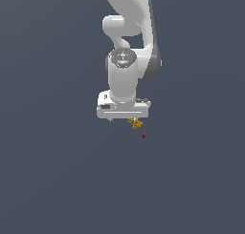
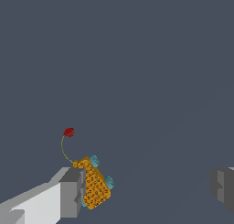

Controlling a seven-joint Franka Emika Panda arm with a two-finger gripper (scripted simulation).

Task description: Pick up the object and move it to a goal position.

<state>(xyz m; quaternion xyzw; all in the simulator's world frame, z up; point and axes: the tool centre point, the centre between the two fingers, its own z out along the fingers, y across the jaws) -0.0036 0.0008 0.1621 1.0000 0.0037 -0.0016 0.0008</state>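
While we look down from the wrist view, our gripper stands with its jaws spread wide — one grey finger on one side, the other finger far across from it, with bare dark floor between. The object, a tiny orange-yellow studded block with bluish-teal bits at its edges, rests against the inner face of the first finger, tilted rather than square. It is touched on one side only, so we judge it is not gripped; the jaws would need to close, or the hand to recentre, before a lift.

Near the block sits another part of the object, a small dark-red piece with a thin pale curved string joining it to the block.

From the exterior view, the white arm hangs straight down, the block just under the hand and the red piece close beyond it (joined by the string).

We find no brand, label or readable writing anywhere.
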